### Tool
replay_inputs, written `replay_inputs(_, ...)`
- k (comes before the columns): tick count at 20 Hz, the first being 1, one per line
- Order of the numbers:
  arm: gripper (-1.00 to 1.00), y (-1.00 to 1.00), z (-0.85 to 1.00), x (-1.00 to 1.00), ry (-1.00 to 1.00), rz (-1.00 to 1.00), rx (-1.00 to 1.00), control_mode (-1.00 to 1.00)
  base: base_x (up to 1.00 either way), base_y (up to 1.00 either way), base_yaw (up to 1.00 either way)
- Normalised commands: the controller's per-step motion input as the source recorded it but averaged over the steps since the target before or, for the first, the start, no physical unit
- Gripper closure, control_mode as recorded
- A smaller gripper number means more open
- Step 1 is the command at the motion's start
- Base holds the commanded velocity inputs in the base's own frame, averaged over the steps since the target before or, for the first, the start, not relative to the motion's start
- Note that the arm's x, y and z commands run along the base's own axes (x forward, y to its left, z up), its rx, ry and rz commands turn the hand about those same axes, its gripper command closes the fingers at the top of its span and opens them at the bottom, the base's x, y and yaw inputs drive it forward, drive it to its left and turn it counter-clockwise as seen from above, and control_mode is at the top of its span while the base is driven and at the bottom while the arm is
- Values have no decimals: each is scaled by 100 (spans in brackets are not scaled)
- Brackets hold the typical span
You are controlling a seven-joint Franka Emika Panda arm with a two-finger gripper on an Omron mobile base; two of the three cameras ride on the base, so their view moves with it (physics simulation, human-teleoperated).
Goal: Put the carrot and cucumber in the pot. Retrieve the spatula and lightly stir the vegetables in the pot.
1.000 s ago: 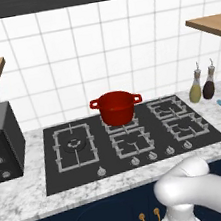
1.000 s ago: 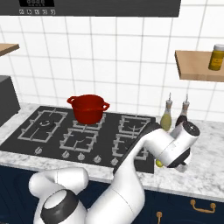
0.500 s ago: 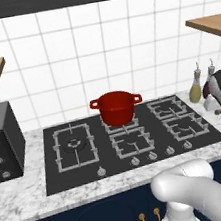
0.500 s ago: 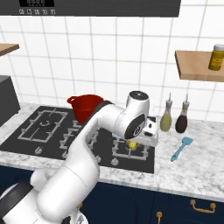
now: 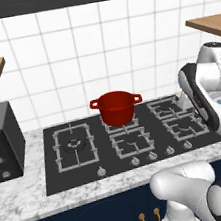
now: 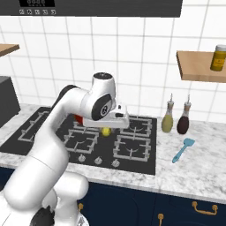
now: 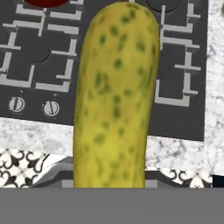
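the gripper (image 6: 107,128) clamped the cucumber (image 7: 116,94) lengthwise over the stove (image 6: 137,155), with the pot (image 5: 116,107) lying beyond it toward the wall.

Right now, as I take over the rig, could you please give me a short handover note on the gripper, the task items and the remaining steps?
Gripper: shut on the cucumber, carried in the air above the hob, right of the pot.
Pot: on a rear middle burner; I cannot see what is inside from these views.
Spatula: lying untouched on the counter, right of the hob, in front of the two bottles.
Carrot: I cannot confirm where it is.
Left: drop the cucumber in the pot, check the carrot, fetch the spatula, stir lightly.
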Motion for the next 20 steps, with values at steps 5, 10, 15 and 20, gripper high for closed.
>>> replay_inputs(5, 100, 93, 14, 63, 0, 15, -3, -100, 0, 0, 0)
replay_inputs(10, 100, 64, 10, 85, 0, 9, -2, -100, 0, 0, 0)
replay_inputs(15, 100, 48, 0, 87, 4, 2, 0, -100, 0, 0, 0)
replay_inputs(20, 100, 49, 0, 78, 0, 0, 0, -100, 0, 0, 0)
